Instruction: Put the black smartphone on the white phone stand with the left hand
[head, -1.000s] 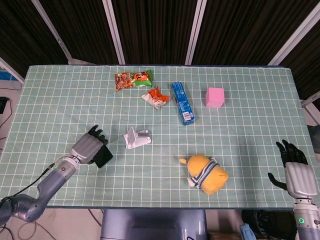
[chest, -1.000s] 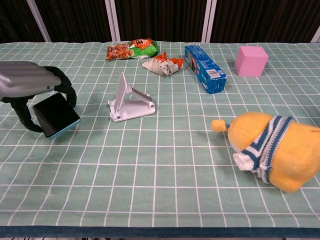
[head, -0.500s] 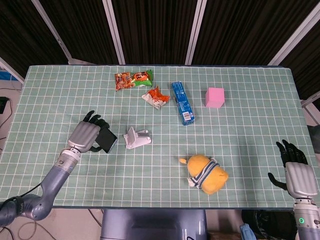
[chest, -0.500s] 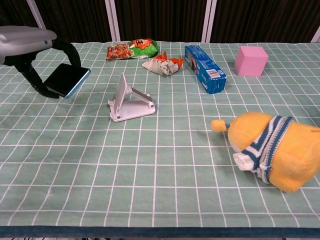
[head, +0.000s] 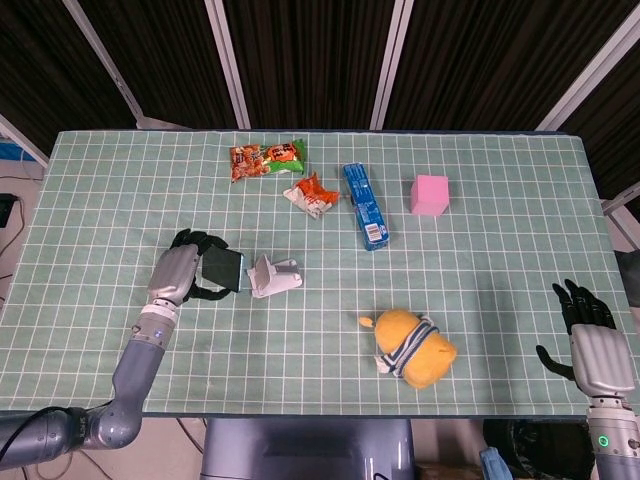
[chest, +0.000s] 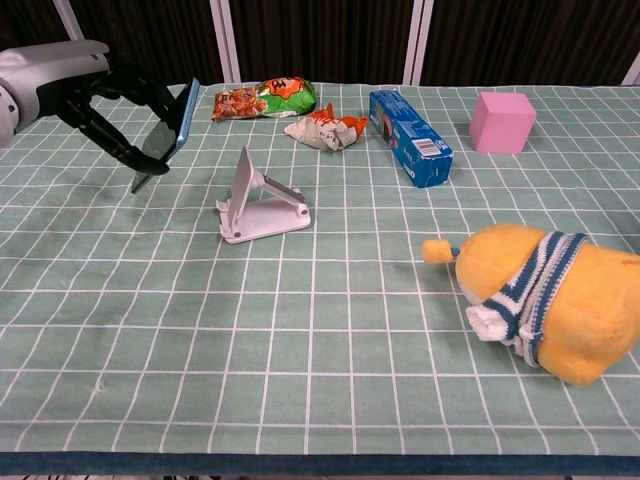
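My left hand (head: 180, 274) (chest: 70, 88) holds the black smartphone (head: 222, 270) (chest: 168, 132) up off the table, tilted nearly on edge, with its screen turned away from the stand. The phone hangs just left of the white phone stand (head: 274, 276) (chest: 258, 202) and does not touch it. The stand sits on the green checked tablecloth with nothing on its backrest. My right hand (head: 594, 340) hovers open at the table's near right corner, far from both; the chest view does not show it.
Behind the stand lie two snack bags (head: 266, 158) (head: 312, 194) and a blue biscuit box (head: 365, 205). A pink cube (head: 430, 195) stands at the back right. A yellow plush toy (head: 412, 345) (chest: 540, 300) lies at the front right.
My left hand has lifted the phone from low at the left and carried it right toward the stand, tipping it from flat to nearly upright. The right hand has stayed put.
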